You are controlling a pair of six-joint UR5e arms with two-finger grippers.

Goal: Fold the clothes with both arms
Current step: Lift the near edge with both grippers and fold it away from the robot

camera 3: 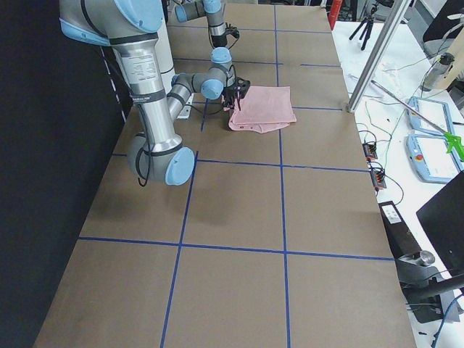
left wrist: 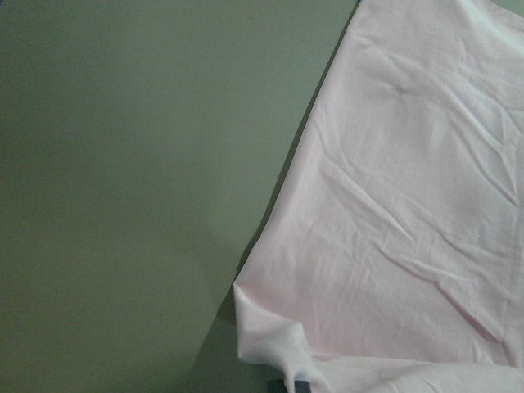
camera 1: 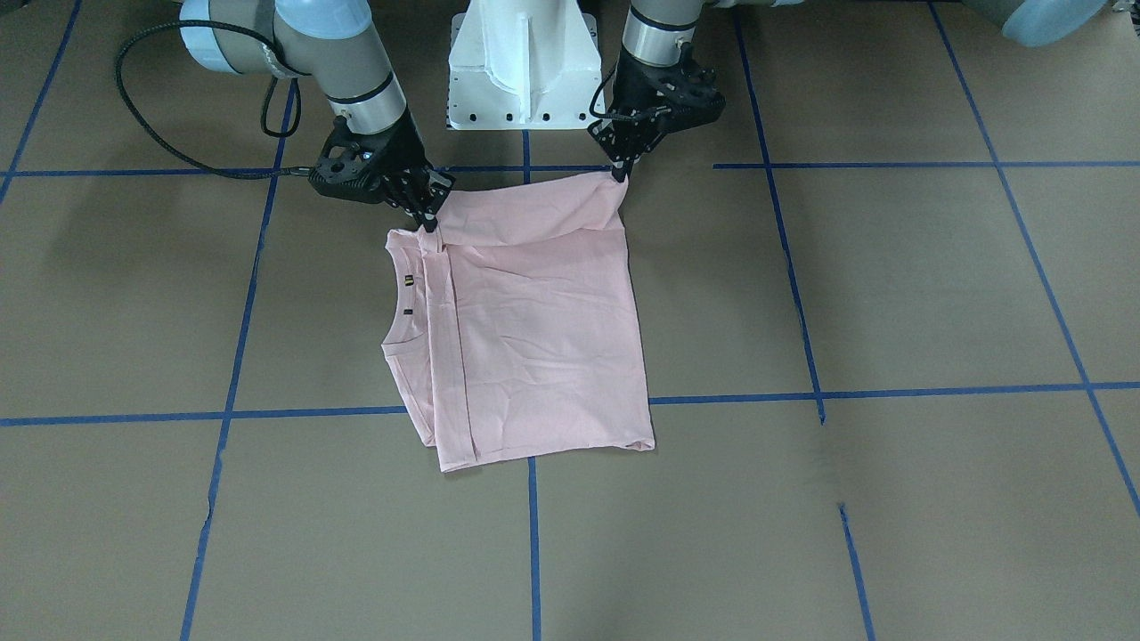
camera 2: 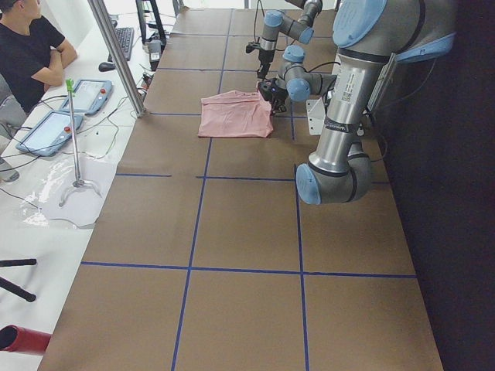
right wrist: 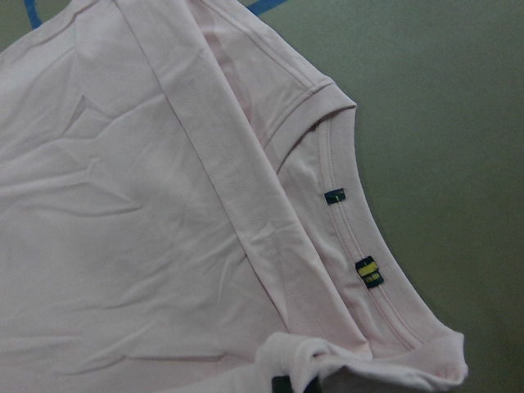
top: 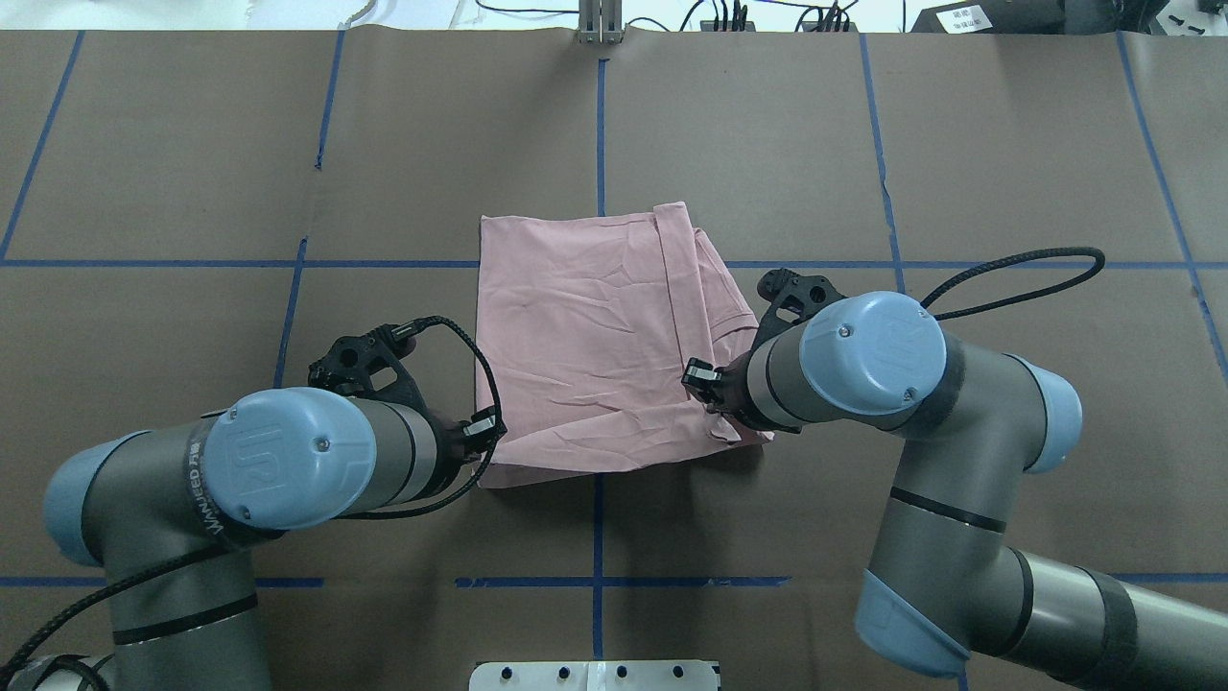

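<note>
The pale pink T-shirt lies folded into a rectangle on the brown table, plain side up, with its print hidden. It also shows in the overhead view. The collar with small black tags pokes out on the robot's right side. My left gripper is shut on the shirt's near left corner, also seen from overhead. My right gripper is shut on the near right corner by the collar, also seen from overhead. Both corners are raised slightly off the table.
The white pedestal base stands just behind the shirt. Blue tape lines grid the brown table. In the exterior left view, an operator, control tablets and a metal pole are beyond the table's far edge.
</note>
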